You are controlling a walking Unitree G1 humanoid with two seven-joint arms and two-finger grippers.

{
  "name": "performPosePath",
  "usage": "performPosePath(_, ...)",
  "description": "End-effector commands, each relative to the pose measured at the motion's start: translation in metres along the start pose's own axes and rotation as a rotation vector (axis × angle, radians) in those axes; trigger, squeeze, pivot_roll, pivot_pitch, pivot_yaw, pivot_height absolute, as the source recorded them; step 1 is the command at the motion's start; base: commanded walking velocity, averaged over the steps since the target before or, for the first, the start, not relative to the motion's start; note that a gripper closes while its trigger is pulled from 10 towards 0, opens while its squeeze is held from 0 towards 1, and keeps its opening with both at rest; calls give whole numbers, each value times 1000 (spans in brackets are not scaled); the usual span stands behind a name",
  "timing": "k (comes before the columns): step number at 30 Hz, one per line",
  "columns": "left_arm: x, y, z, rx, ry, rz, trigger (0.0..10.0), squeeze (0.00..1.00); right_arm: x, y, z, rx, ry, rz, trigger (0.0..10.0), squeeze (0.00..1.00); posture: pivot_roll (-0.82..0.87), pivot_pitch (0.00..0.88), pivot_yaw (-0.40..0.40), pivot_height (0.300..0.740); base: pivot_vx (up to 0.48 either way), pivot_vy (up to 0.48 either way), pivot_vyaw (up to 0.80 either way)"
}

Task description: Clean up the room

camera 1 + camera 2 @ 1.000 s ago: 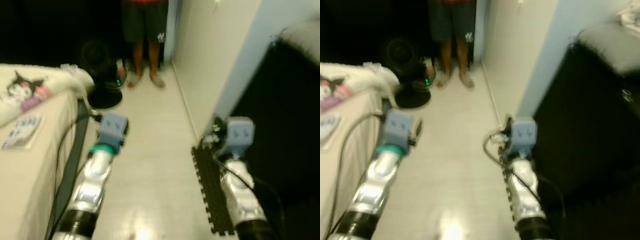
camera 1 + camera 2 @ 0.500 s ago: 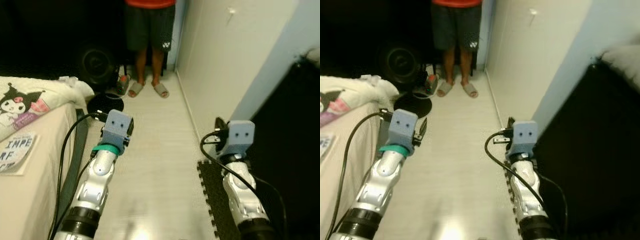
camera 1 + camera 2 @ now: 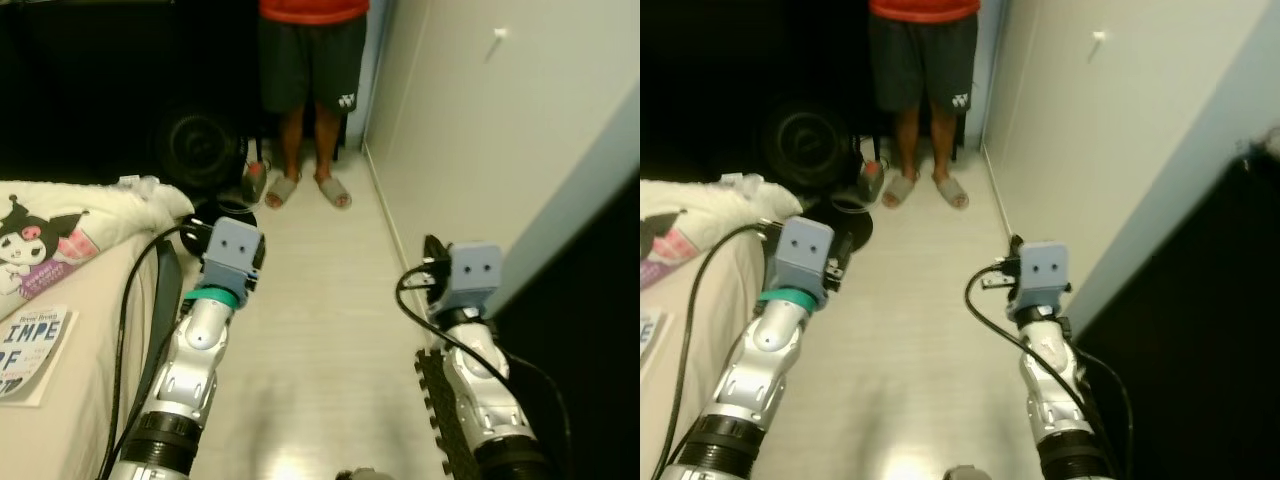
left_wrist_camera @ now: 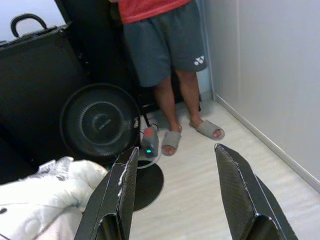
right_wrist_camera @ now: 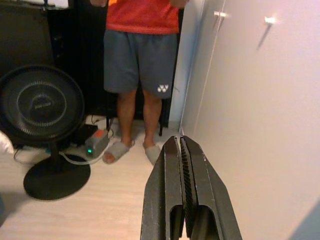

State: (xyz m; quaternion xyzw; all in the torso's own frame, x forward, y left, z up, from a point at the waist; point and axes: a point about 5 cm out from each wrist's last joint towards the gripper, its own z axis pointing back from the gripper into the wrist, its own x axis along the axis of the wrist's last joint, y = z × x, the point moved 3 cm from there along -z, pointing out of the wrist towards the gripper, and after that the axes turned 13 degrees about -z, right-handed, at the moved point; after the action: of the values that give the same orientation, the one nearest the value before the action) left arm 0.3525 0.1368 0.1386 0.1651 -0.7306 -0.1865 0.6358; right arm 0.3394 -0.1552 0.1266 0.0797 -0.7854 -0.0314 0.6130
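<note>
I stand in a narrow strip of pale floor point(image 3: 320, 330) between a bed point(image 3: 70, 420) and a white wall point(image 3: 470, 130). On the bed lie a white blanket with a cartoon figure point(image 3: 60, 215) and a book point(image 3: 30, 345). My left gripper point(image 4: 176, 149) is held out over the floor beside the bed's edge, open, with nothing between its fingers. My right gripper point(image 5: 178, 141) reaches forward near the wall, shut on nothing. Both silver arms extend forward, left arm point(image 3: 195, 350) and right arm point(image 3: 475, 380).
A person in a red shirt, dark shorts and grey slippers point(image 3: 312, 60) stands at the far end of the floor strip. A black fan point(image 4: 100, 122) stands beside them with a small lit device point(image 4: 150, 142) at its base. Dark furniture point(image 3: 1200, 330) and a black foam mat point(image 3: 440, 400) line my right.
The whole picture has shifted: the camera turned left and lifted, so more of the person and less of the dark furniture shows. Both arms keep their posture.
</note>
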Motion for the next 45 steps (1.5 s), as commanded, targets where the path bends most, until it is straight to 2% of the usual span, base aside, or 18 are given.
performPosePath(1, -10, -1, 5, -6, 29, -12, 10000, 0, -8, 1, 5, -1, 28, -5, 10000, 0, -89, 24, 33, 735, 349, 0, 0)
performPosePath(45, -11, -2, 6, -6, 36, -14, 10000, 0, -14, 3, 7, -8, 49, 30, 10000, 0, -84, 36, 39, 735, 328, 0, 0)
